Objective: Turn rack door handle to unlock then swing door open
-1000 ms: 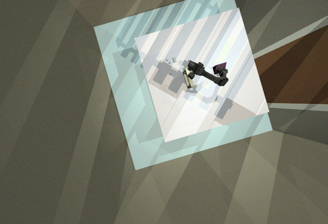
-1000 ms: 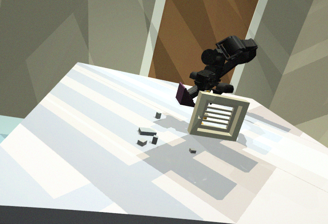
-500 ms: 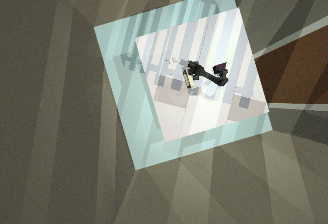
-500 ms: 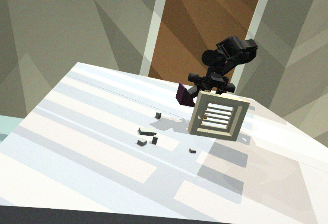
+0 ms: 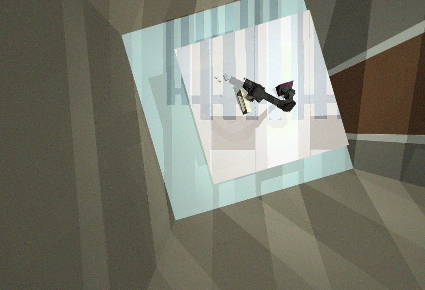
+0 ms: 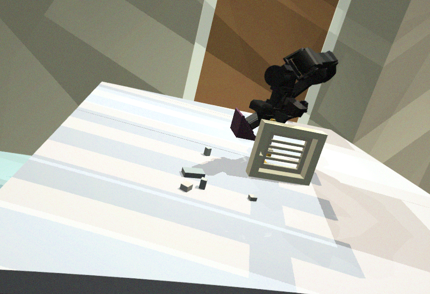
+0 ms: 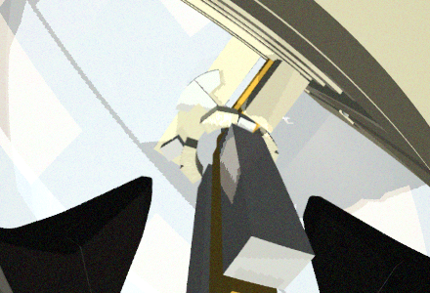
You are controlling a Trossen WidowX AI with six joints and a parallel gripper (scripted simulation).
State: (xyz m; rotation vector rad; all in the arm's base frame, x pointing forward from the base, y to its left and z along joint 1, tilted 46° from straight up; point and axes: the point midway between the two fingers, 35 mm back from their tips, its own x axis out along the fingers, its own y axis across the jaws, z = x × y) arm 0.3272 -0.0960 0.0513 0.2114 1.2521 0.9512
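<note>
The cream rack frame [image 5: 248, 107] [image 6: 258, 151] [image 7: 391, 10] stands upright on the table. In the exterior view, its opening shows horizontal slats. In the wrist view, the slatted door [image 7: 244, 31] lies close along the frame and looks shut or nearly so; its exact angle is unclear. The upright handle [image 7: 264, 190], dark grey with a gold-brown stripe, points up towards the wrist camera from its mount. My gripper [image 7: 231, 200] is open around it, one black finger on each side with a visible gap. The fingertips are hidden by the arm in the top view and behind the frame in the exterior view.
The black arm [image 5: 273, 100] [image 6: 305, 63] reaches over to the frame from its base. A dark purple wedge [image 5: 287, 87] [image 6: 239, 124] stands beside that base. Several small blocks, including a flat grey one [image 5: 225, 76] [image 6: 193, 171], lie on the table on the frame's far side from the base.
</note>
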